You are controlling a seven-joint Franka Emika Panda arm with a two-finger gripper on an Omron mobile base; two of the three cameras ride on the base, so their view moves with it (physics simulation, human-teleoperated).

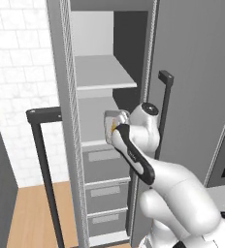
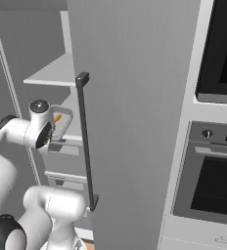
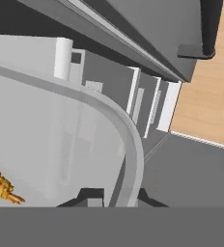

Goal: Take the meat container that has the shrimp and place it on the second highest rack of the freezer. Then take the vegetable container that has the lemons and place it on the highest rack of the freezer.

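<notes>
A white tiled wall [image 1: 17, 72] and a wooden floor [image 1: 32, 218] lie at nine o'clock of the open freezer [image 1: 109, 121], whose door [image 1: 197, 87] with its long dark bar handle [image 1: 164, 111] stands at nine o'clock in the left base view. Inside, the highest rack [image 1: 102, 72] sits at twelve o'clock, above a lower pale shelf and three grey drawers [image 1: 107, 193] stacked toward six o'clock. In the right base view, wall ovens [image 2: 213, 166] stand at three o'clock of the closed neighbouring door.

The gripper [image 3: 115, 197] is closed tight on the rim of the meat container [image 1: 115, 127], a clear tray with rounded corners, its two dark fingertips [image 3: 87, 197] pinching the tray's edge at six o'clock in the hand view. The shrimp [image 3: 0, 185], a small orange curl, lies in the tray at eight o'clock. The tray is held tilted at the freezer opening, level with the lower shelf, just above the top drawer.
</notes>
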